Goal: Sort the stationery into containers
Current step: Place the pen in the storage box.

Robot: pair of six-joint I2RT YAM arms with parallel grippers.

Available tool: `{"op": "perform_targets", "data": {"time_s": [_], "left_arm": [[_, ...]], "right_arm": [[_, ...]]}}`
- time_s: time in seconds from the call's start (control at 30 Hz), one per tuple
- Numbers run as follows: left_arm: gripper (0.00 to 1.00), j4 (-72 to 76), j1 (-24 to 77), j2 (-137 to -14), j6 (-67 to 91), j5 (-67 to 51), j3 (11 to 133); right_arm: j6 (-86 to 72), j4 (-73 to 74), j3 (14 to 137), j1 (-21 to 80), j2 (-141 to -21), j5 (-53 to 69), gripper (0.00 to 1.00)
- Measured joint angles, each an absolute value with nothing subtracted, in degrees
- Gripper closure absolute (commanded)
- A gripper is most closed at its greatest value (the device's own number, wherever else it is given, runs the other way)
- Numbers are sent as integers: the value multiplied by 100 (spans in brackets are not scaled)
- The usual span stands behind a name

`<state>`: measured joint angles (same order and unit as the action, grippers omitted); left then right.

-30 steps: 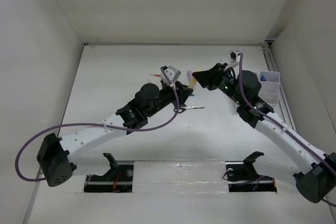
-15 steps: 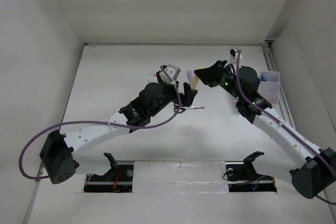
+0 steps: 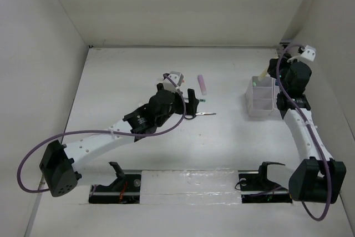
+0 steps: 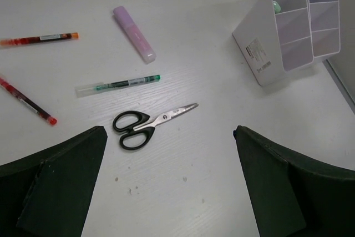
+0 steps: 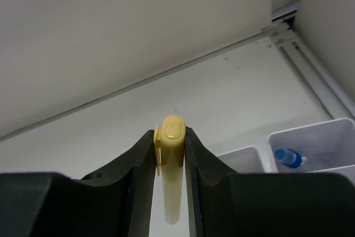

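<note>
Left tool (image 4: 172, 187) spread wide, empty, near black-handled steel scissors (image 4: 145, 124). Right tool (image 5: 170, 137) clamps yellow plastic marker stick (image 5: 172, 181) over white rectangular plastic bins (image 3: 259, 110) by the bench (image 3: 127, 70) edge at 3 o'clock. Pink highlighter on the bench between.

Bright, even, diffuse light fills the white desk (image 3: 111, 81), shadows faint and soft, a glossy glare along its near edge, the left claw (image 4: 169, 137) slightly blurred up close.
</note>
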<state>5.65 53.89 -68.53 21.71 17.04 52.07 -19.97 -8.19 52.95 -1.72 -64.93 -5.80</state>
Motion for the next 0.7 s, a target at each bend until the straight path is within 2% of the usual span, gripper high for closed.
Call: {"op": "perform_targets", "data": {"time_s": [0.2,0.43,0.7], "left_arm": [[0,517,5389,-6477,2287,1503,4923],[0,504,5389,-6169,2311,1308,4582],[0,541,5389,-5852,2307,1098,4362]], "right_arm": [[-1887,-1503,5050,-1120,-6932,386,100],[-1728,-2141,5050,-1170,-7631,1083,100],[-1452,-2692,4884,-1170,-7728,1223,100]]}}
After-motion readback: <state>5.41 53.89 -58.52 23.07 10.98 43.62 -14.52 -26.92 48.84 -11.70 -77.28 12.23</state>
